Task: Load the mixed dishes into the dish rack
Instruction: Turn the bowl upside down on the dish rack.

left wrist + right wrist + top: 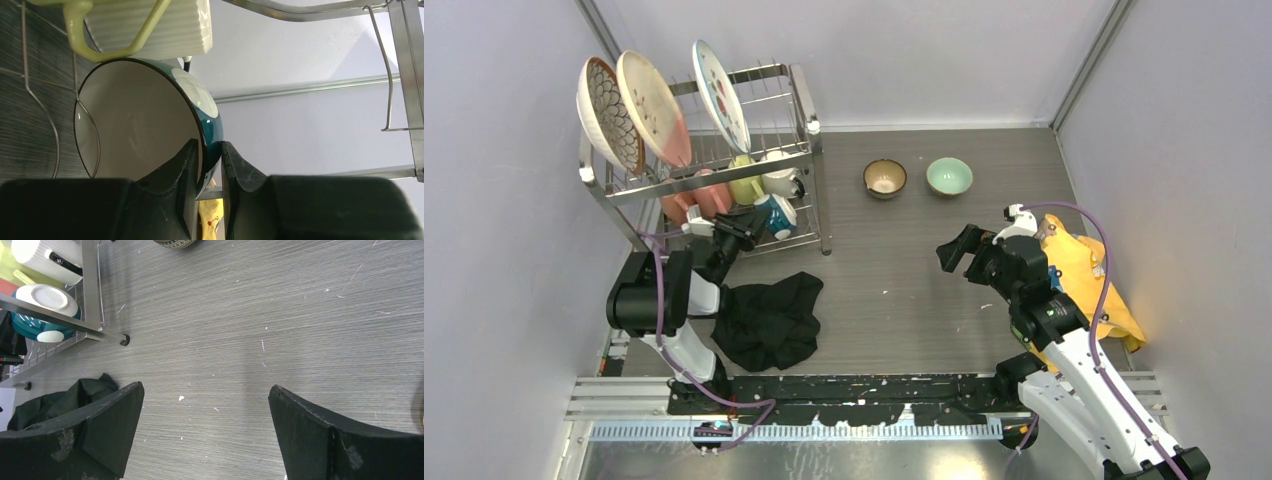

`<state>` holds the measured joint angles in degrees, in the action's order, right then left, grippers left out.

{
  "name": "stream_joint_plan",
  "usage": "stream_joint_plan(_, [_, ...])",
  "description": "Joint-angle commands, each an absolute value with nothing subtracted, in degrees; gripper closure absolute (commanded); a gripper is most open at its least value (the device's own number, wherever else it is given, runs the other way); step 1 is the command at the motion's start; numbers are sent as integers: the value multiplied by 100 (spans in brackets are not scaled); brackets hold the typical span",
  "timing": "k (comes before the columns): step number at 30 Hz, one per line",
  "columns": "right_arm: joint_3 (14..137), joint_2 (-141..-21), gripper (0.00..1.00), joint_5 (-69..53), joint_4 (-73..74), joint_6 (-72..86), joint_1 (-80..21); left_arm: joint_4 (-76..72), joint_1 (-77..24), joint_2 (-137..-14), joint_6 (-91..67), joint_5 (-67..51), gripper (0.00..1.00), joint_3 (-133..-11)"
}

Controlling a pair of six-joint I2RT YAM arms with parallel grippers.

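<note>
**Left hand** (746, 228): inside the lower tier of the rack (809, 125), left of centre in the top view. Its fingers straddle the rim of the blue bowl (135, 125), 1 inside and 1 outside, narrowly parted. Whether they press the rim or stand just clear cannot be told. The bowl stands on edge among the prongs, beside the mugs (746, 185).

**Right hand** (954, 252): jaws wide apart, holding nothing, over bare table (894, 300) right of centre.

**Outstanding:** 2 bowls on the table, the brown bowl (885, 178) and the mint bowl (949, 176). They sit side by side in the upper middle of the top view, mouths up. Both are round, so no long axis governs the approach; a rim is the likely hold.

**Governing relation:** both bowls lie up-frame of the right hand. The mint bowl is almost straight above it; the brown bowl is up and to the left, between the mint bowl and the rack. The right arm is nearer to both, and the left is occupied in the rack. The right wrist view shows only the brown bowl's edge, at the top margin.
</note>
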<state>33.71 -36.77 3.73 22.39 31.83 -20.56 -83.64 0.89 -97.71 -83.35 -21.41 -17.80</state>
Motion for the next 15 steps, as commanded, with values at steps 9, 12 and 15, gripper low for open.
stream_joint_plan(9, [3341,-3720,0,373,2077,3199,-2046,-6511,220,-8600,-7420,-1145,69,-1573])
stream_joint_plan(12, [3344,-3743,0,348,2048,3215,-2048,-5607,220,-7882,-7109,-979,66,-1675])
stream_joint_plan(15, [3348,-3776,0,321,2004,3232,-2047,-4473,220,-7104,-6760,-713,61,-1842])
